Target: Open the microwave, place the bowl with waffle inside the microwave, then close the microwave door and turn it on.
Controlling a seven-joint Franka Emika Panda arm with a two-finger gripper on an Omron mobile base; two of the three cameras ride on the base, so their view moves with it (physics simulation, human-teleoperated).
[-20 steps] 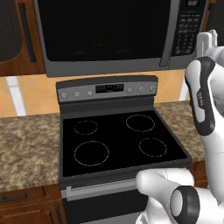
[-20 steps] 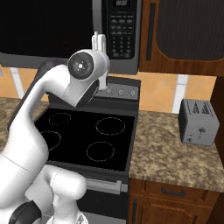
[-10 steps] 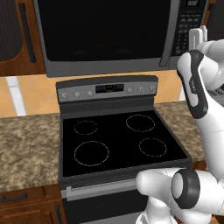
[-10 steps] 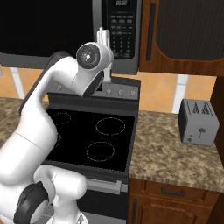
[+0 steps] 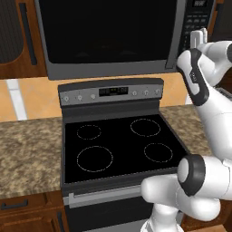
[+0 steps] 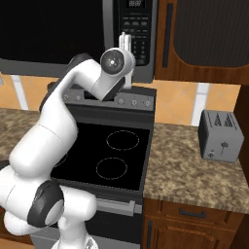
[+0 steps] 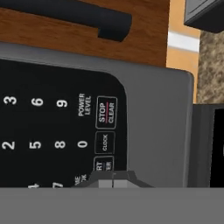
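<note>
Microwave keypad (image 7: 57, 131) fills the hand view, rolled sideways, and the gripper (image 7: 113, 180) sits at its lower edge with the jaws pressed together, nothing between them, tips right over the button partly reading "RT", just below CLOCK and STOP/CLEAR. That looks like the start button, so the step in hand is judged to be turning the oven on: push straight in along the fingers, squarely on that key, without sliding toward CLOCK beside it, then back off cleanly.

From the base views the gripper (image 6: 124, 41) stands at the keypad on the right side of the microwave (image 5: 113, 36), which hangs above the stove (image 5: 118, 140); the microwave door (image 5: 106, 29) appears shut. Farther right, a toaster (image 6: 220, 135) rests on the counter (image 6: 194, 165).

Bowl and waffle cannot be made out behind the black glass. The start key's label is cut off, and actual contact cannot be told.
</note>
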